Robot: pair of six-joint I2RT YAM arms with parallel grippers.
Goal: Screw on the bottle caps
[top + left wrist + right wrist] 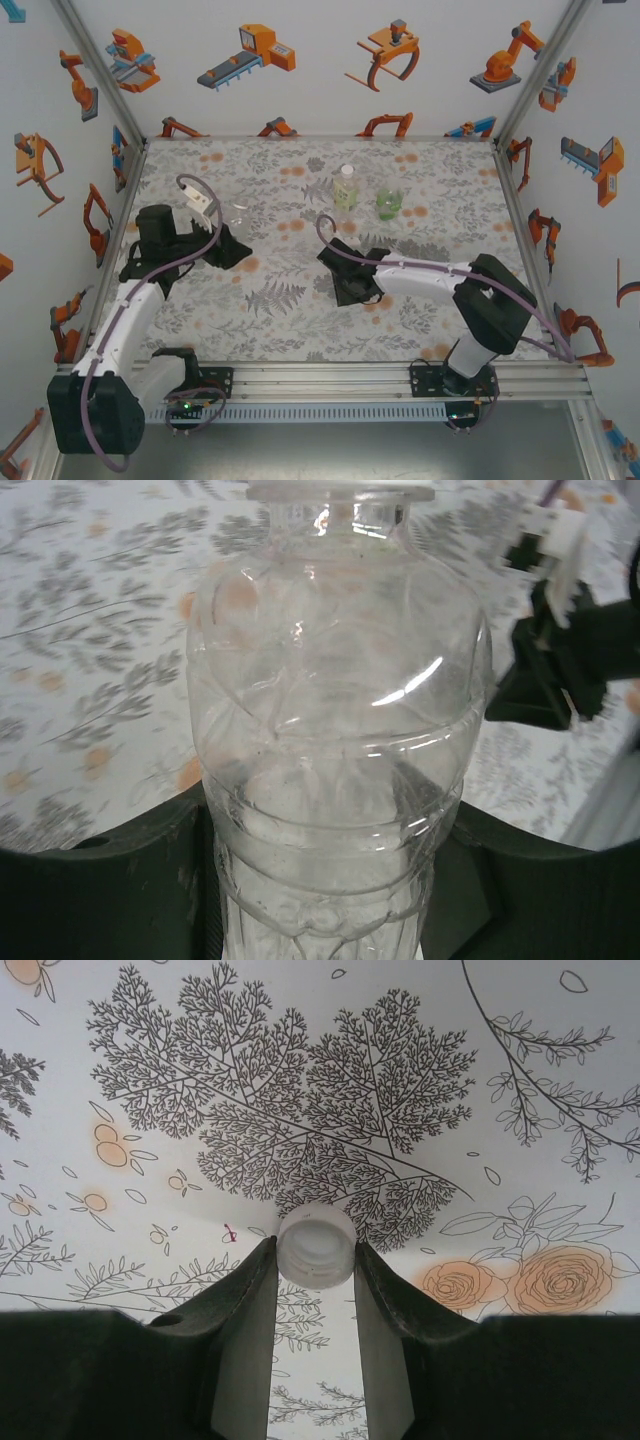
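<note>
Nearest the lens: my left fingers, dark pads at 7 and 5 o'clock of the wrist view, with my left hand clamped on the lower body of a clear bottle. The bottle is colourless and unlabelled, ribbed low down and rounded at the shoulder, with bright glints. The floral mat shows through it. At 12 o'clock its neck ends in a white rim, cut by the frame edge; cap or collar, I cannot tell.

Right wrist view: my right hand is closed on a white cap, one finger at its 9 o'clock side, one at 3 o'clock. The cap is small, round, smooth plastic, with a fern print at its 12 o'clock and orange roses at 4 o'clock. Whether it touches the mat I cannot tell.

Overhead view: left hand at 9 o'clock of the mat's centre, right hand at 5 o'clock, close in. At 12 to 1 o'clock stand a tall bottle with a yellow-green label and, at its 4 o'clock, a squat bottle tinted green. Both are upright, near each other but apart. Their tops are too small to judge.
</note>
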